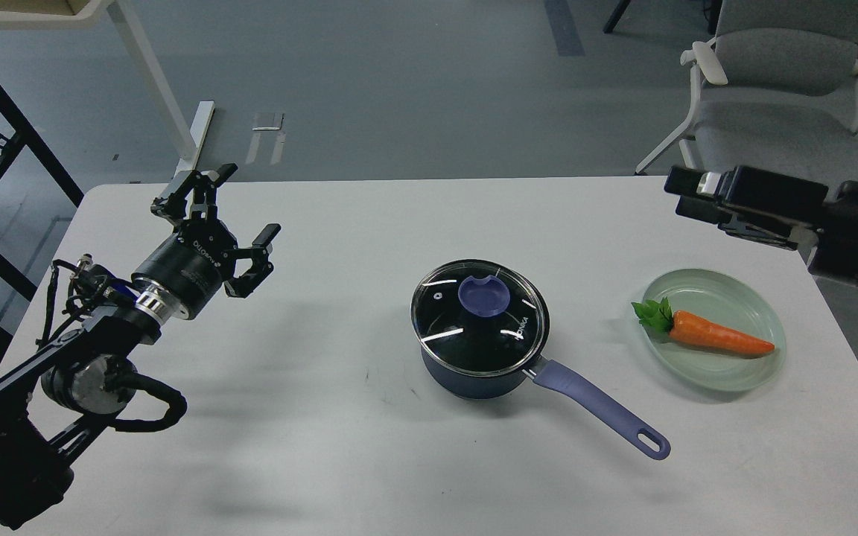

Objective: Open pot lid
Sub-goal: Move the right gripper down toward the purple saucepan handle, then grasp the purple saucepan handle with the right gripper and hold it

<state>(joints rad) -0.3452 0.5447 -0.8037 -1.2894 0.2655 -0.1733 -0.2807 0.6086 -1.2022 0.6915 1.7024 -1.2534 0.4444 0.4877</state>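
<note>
A dark blue pot (466, 372) stands at the middle of the white table (369, 216), its purple handle (599, 409) pointing to the front right. A glass lid (480, 316) with a purple knob (483, 295) sits shut on the pot. My left gripper (232, 214) is open and empty, well to the left of the pot. My right gripper (684, 195) hovers over the table's far right, above and behind the plate. It is seen side-on, so its fingers cannot be told apart.
A pale green plate (757, 298) with a toy carrot (719, 334) lies to the right of the pot. A grey chair (779, 82) stands beyond the table's far right corner. A table leg (176, 112) stands on the floor at the far left.
</note>
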